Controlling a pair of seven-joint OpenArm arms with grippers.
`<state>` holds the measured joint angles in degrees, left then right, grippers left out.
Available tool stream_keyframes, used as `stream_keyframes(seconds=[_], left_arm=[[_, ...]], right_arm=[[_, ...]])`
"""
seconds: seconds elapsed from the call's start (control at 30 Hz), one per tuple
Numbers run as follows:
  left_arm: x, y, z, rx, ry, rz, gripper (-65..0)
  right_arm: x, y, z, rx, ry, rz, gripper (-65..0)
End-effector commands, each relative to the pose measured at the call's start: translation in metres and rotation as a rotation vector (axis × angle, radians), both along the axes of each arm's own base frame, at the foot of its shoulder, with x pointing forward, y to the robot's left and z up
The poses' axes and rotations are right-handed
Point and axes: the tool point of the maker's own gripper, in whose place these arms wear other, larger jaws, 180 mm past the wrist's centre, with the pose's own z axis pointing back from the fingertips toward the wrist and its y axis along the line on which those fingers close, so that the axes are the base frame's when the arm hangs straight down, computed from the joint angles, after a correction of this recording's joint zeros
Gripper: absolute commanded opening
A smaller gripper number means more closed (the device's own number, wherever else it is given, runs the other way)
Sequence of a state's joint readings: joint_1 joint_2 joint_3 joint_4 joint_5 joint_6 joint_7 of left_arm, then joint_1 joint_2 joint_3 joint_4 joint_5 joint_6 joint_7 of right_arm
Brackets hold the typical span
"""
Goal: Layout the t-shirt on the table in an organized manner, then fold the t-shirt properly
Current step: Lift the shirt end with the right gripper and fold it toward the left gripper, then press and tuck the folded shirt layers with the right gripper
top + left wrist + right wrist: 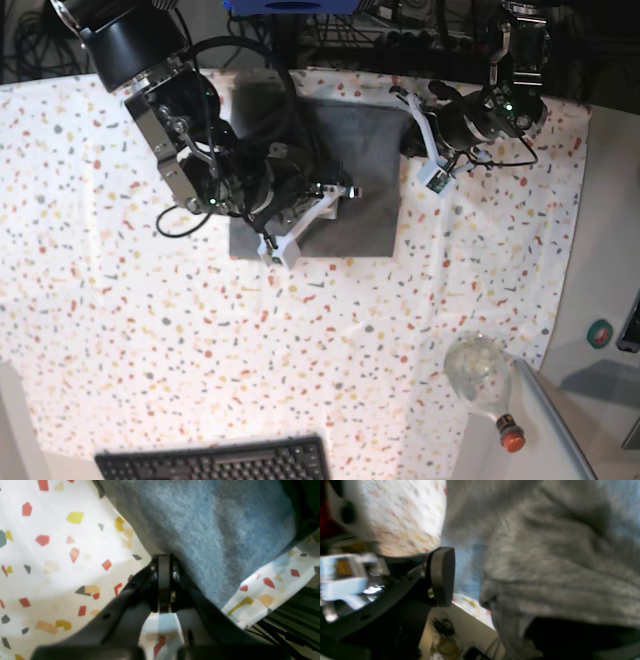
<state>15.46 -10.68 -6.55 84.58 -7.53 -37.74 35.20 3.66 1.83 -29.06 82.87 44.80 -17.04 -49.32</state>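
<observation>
T-shirt: heather-grey, folded into a compact rectangle, lying flat on the far middle part of the table. Creases and a thick folded edge show in the right wrist view.

Table: covered by a white cloth speckled with red, orange, yellow and grey flecks; the cloth's hem shows at its edge in the left wrist view.

Right gripper: over the t-shirt's near half, jaws apart; one dark pad stands clear of the fabric, a fold of the t-shirt between the jaws.

Left gripper: at the t-shirt's right edge near the far corner, jaws pressed together against the fabric's edge; whether cloth is pinched between them cannot be told.

Keyboard: black, at the near edge of the table.

Bottle: clear, orange-capped, lying at the near right corner, well apart from the t-shirt.
</observation>
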Motion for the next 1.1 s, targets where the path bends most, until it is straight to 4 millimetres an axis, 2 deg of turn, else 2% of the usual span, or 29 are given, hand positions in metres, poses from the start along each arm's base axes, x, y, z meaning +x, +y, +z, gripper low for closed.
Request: stream_keyframes(seconds=[0.0, 0.13, 0.3, 0.47, 0.77, 0.9, 1.07], left_arm=[[0.007, 0.001, 0.008, -0.01, -0.031, 0.002, -65.0], [0.006, 0.003, 0.009, 0.015, -0.013, -0.007, -65.0], [0.004, 0.006, 0.016, 0.034, -0.032, -0.024, -65.0], [0.002, 0.011, 0.015, 0.045, -0.026, -0.027, -65.0], [-0.007, 0.01, 0.01, 0.045, -0.003, -0.032, -65.0], [-0.005, 0.012, 0.012, 0.047, -0.01, -0.028, -65.0], [-0.004, 0.018, 0.013, 0.061, -0.012, -0.031, -65.0]], right_arm=[[0.01, 0.011, 0.014, 0.027, -0.036, 0.011, -34.1], [0.007, 0.02, 0.016, 0.001, -0.033, 0.035, -33.9], [0.009, 0.026, 0.018, -0.054, -0.022, 0.028, -27.6], [0.004, 0.038, 0.022, -0.076, -0.035, 0.065, -27.6], [0.015, 0.047, 0.039, -0.044, -0.104, 0.066, -27.5], [0.019, 0.057, 0.046, -0.01, -0.147, 0.078, -27.5], [0.018, 0.063, 0.042, -0.003, -0.146, 0.08, -27.5]])
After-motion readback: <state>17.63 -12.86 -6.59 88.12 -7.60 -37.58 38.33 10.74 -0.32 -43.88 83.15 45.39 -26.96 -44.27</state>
